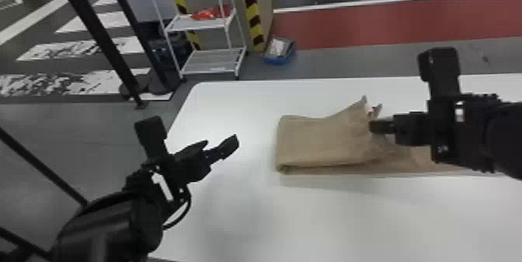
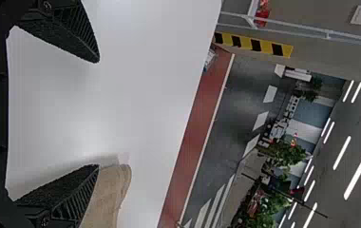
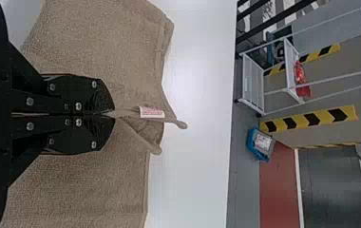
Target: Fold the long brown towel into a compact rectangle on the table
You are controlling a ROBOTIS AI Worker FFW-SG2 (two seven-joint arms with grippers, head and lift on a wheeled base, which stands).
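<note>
Trainee: Head view. Where is the workpiece?

Instructor: The towel (image 1: 318,142) lies lengthwise on the tabletop (image 1: 248,214), toward the robot's right. Its left end is a rounded fold; farther right, the cloth rises to a peak at the right pincer (image 1: 377,126). The left pincer (image 1: 219,145) is apart from it, off the folded end.

Trainee: Handling class?

Instructor: By judgement: light, limp, not fragile. It should bend wherever it is unsupported, so one grip point probably won't carry the full width flat.

Trainee: Left wrist view. Pincer state?

Instructor: Wide open, with nothing between the fingers. The folded end shows near one finger; contact cannot be confirmed. If this end is to be lifted, take all layers at the rounded fold; a shallow bite could peel off the top one.

Trainee: Right wrist view?

Instructor: Closed, clamping a gathered ridge of towel beside the white label (image 3: 151,112). Loose edges project past the fingertips. The rough pile should resist slipping. Caution: a bunched grip can set creases; lay the edge down square before release, then smooth it.
</note>
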